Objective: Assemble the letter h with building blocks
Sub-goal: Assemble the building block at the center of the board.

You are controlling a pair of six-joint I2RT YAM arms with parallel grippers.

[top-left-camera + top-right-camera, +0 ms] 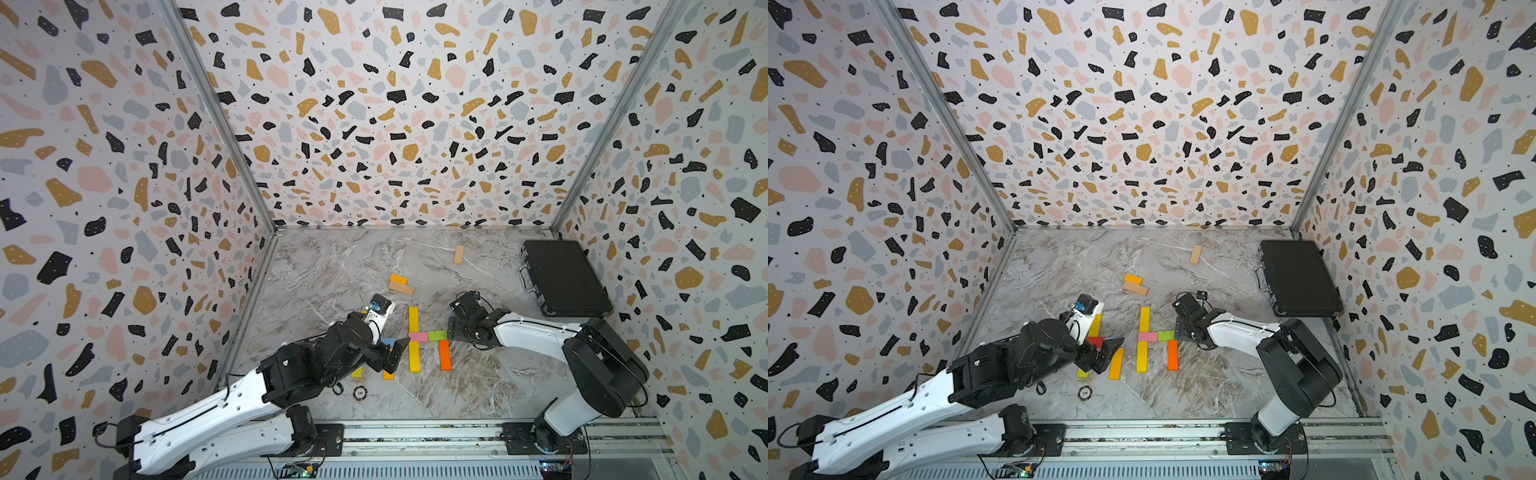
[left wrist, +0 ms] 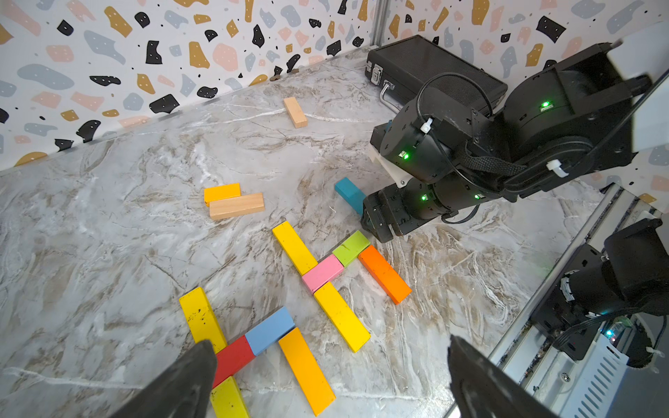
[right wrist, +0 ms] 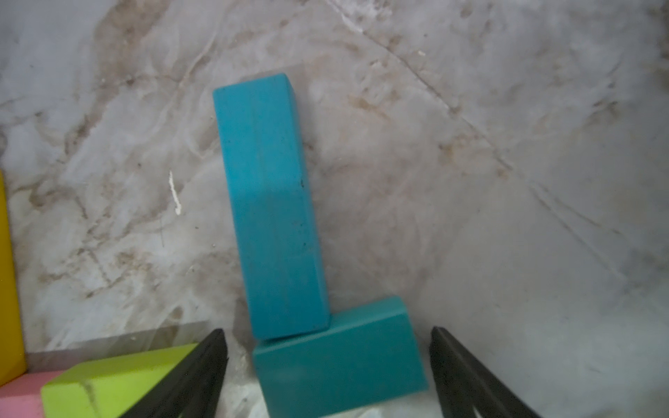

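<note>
- While the R gripper (image 3: 327,330) straddles the short teal wooden block (image 3: 340,358), its jaws stand apart, w/ a sliver of grey marble tabletop (image 3: 506,217) showing beside one finger. So it's released, not clamping.
- That block lies flat and touches the end of the long teal wooden block (image 3: 268,202). Can't tell whether the long one rides up on it.
- Just beside it are the short lime-green block (image 3: 108,387), then the short pink block (image 3: 21,394), which make the crossbar.
- My guess: the teal pair sits here as the start of another h, upper stem and crossbar.
- Left wrist view shows the rest of the green and pink letter. The far yellow long block (image 2: 294,247) and near yellow long block (image 2: 342,316) form the stem, w/ pink btwn their ends. The long orange block (image 2: 385,273) is the lower rt leg and meets green's corner.
- L gripper (image 2: 330,341) has its jaws spread wide w/ nothing btwn them. It hovers over a second letter made of a speckled yellow block (image 2: 202,318), red block (image 2: 233,358), light-blue block (image 2: 270,330) and long amber block (image 2: 306,369).
- Room to move:
  - The tabletop is bare beyond the long teal block.
  - The short amber block (image 2: 221,191) and plain wood block (image 2: 237,205) touch each other, well apart from the letters.
  - The lone short wood block (image 2: 295,112) lies near the back wall.
  - The black hard case (image 2: 427,68) sits by the wall, clear of the work.
- The tight spot is the R finger (image 3: 202,369) next to green. A straight lift looks safest, since a sideways exit could nudge the crossbar.
</note>
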